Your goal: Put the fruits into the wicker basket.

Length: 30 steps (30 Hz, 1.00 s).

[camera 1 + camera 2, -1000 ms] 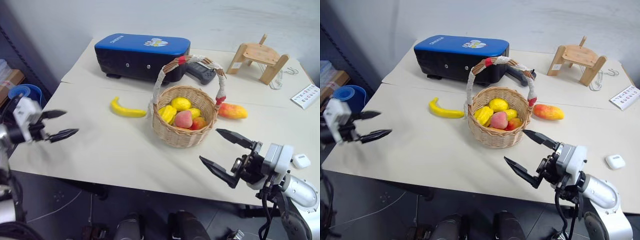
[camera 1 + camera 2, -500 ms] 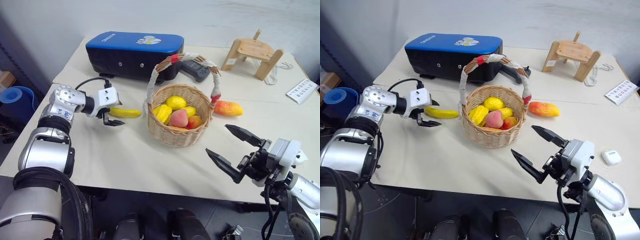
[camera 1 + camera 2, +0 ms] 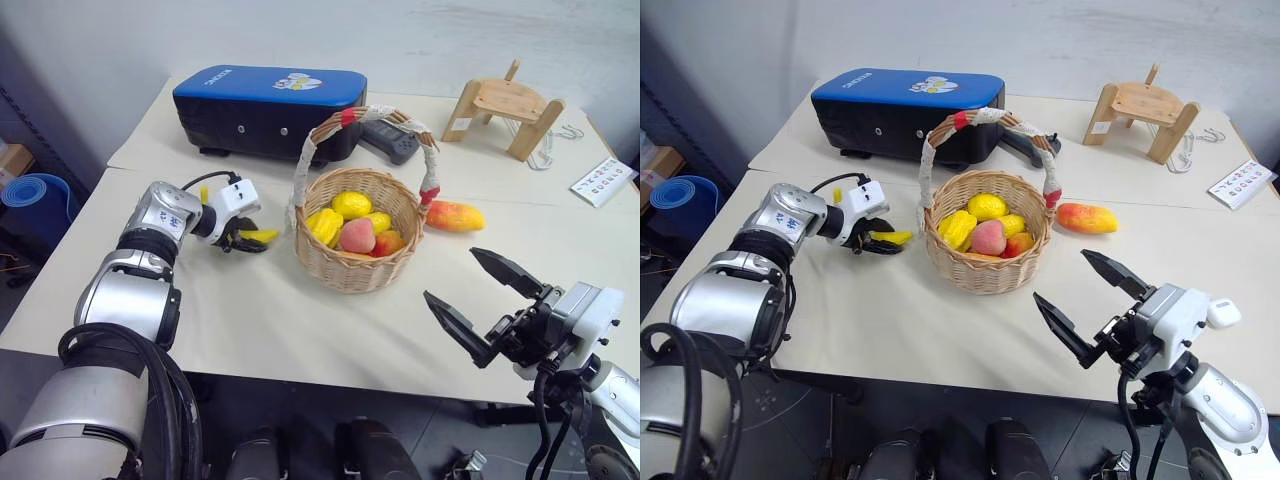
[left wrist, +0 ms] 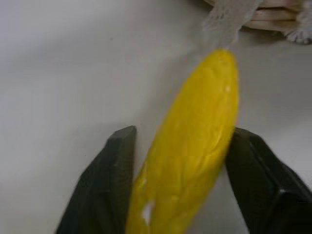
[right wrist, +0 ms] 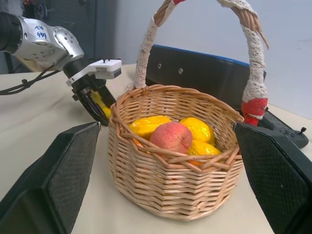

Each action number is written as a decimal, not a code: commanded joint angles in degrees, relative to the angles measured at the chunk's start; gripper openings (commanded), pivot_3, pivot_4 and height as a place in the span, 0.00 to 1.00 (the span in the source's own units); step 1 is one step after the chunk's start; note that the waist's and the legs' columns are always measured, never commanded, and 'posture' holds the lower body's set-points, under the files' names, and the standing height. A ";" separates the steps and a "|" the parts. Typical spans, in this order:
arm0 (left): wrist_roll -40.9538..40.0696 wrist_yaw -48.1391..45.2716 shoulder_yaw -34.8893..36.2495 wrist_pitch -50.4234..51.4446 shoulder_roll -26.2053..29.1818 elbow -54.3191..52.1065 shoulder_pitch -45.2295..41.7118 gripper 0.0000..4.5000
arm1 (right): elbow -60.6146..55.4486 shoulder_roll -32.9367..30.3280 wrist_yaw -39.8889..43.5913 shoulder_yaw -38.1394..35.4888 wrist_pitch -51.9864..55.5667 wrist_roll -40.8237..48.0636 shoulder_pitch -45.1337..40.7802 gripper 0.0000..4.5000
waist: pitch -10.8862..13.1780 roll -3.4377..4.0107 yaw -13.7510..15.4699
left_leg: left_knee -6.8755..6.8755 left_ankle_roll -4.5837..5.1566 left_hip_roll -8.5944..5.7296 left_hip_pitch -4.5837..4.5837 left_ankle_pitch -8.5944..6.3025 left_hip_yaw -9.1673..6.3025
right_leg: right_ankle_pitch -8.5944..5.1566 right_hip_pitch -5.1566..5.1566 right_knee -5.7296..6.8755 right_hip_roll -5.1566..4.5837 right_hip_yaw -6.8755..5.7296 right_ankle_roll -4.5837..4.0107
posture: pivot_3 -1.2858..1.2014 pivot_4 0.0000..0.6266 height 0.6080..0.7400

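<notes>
Lying between left jaws: banana (image 4: 195, 141).

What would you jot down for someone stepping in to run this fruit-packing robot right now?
Left gripper: fingers on either side of the banana, which lies on the table left of the wicker basket; grip not confirmed.
Right gripper: open, empty, hovering near the basket.
Done: peach and small yellow fruits in the basket.
Left: banana, then the mango on the table right of the basket.

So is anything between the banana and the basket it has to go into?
Nothing visible lies on the table between the banana and the wicker basket; only the basket's own wall and its cloth-wrapped handle stand on that side.
</notes>
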 commanded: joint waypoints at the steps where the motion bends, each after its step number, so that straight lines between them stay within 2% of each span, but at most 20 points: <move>1: 0.69 -1.49 -0.24 -0.95 0.57 -0.27 -0.59 0.37 | -2.35 0.23 -0.73 -1.27 -0.89 -0.09 0.10 1.00 | 0.00 0.00 -0.01 | 0.00 0.00 0.00 0.01 0.00 0.00 | 0.00 0.01 0.00 0.00 0.01 0.00 | 0.52 0.24 1.00; 3: 0.44 -1.82 0.18 -2.60 0.98 -0.61 -0.21 0.26 | -2.33 -0.16 -0.53 -1.20 -0.91 -0.68 0.20 1.00 | 0.00 0.00 0.01 | -0.01 0.00 0.00 0.02 0.00 0.01 | 0.00 0.01 0.01 0.00 0.03 0.00 | 0.52 0.24 1.00; 4: 0.33 -2.51 0.29 -3.08 1.28 -0.73 -0.02 0.25 | -2.24 -0.34 -0.26 -1.17 -1.00 -1.01 0.33 1.00 | 0.00 0.00 0.01 | 0.00 0.00 0.00 0.02 0.00 0.01 | 0.00 0.01 0.02 0.00 0.03 0.00 | 0.52 0.24 1.00; 9: -5.36 -14.43 5.04 -7.48 6.11 -2.63 1.89 0.24 | -1.29 -0.18 -0.20 -1.67 -1.04 -0.96 -0.41 1.00 | 0.00 0.00 -0.33 | -0.02 -0.03 0.03 0.03 0.01 0.07 | -0.01 -0.06 0.08 0.01 0.06 -0.01 | 0.52 0.24 1.00; 12: -11.75 -27.94 6.68 -6.48 10.47 -6.19 2.68 0.24 | -0.95 0.22 -1.10 -2.46 -0.40 -0.07 -0.69 1.00 | 0.00 0.00 -0.28 | -0.01 -0.05 0.04 0.03 0.03 0.10 | -0.03 -0.10 0.13 0.02 0.06 -0.05 | 0.52 0.24 1.00; 14: -21.75 -30.19 4.10 -1.28 13.07 -15.03 5.19 0.24 | -0.38 0.28 -2.13 -4.23 0.32 1.27 -1.26 1.00 | 0.00 0.00 -0.10 | -0.01 -0.05 0.03 0.02 0.03 0.11 | -0.03 -0.09 0.13 0.02 0.06 -0.07 | 0.52 0.24 1.00; 17: -41.09 -30.36 0.09 13.46 18.05 -39.36 12.54 0.24 | 0.03 -0.45 -1.65 -6.20 0.74 2.03 -0.36 1.00 | 0.02 0.04 -0.06 | -0.01 -0.04 0.02 0.05 0.02 -0.02 | -0.03 -0.02 0.15 -0.08 0.07 -0.06 | 0.52 0.24 1.00; 19: -48.40 -30.36 2.20 22.82 18.31 -51.89 15.20 0.24 | 0.03 -0.53 -1.47 -7.23 1.03 2.33 0.42 1.00 | 0.03 0.05 0.20 | -0.01 -0.03 -0.04 0.03 0.01 -0.35 | -0.03 0.10 0.13 -0.10 0.13 -0.06 | 0.52 0.24 1.00; 23: -60.98 -21.35 6.79 36.86 12.01 -71.96 18.52 0.24 | 0.06 -0.22 -1.16 -9.68 0.36 3.11 1.55 1.00 | 0.03 0.06 0.53 | 0.14 0.01 -0.21 -0.02 0.03 -0.92 | -0.09 0.45 0.01 -0.06 0.22 0.04 | 0.52 0.24 1.00; 26: -63.04 -14.57 7.23 37.89 5.14 -80.56 19.24 0.24 | 0.69 -0.54 -0.62 -11.43 0.34 3.82 2.33 1.00 | 0.04 0.09 0.05 | 0.16 0.04 -0.23 0.16 0.02 -0.94 | -0.13 0.73 -0.09 0.00 0.24 0.12 | 0.52 0.24 1.00; 30: -59.71 -7.96 6.00 33.96 -3.63 -82.44 18.29 0.24 | 1.25 -0.21 -0.38 -12.38 -0.47 3.48 2.20 1.00 | 0.04 0.16 -0.22 | 0.15 -0.02 -0.19 0.39 0.05 -0.93 | -0.14 0.93 -0.12 0.19 0.36 0.14 | 0.52 0.24 1.00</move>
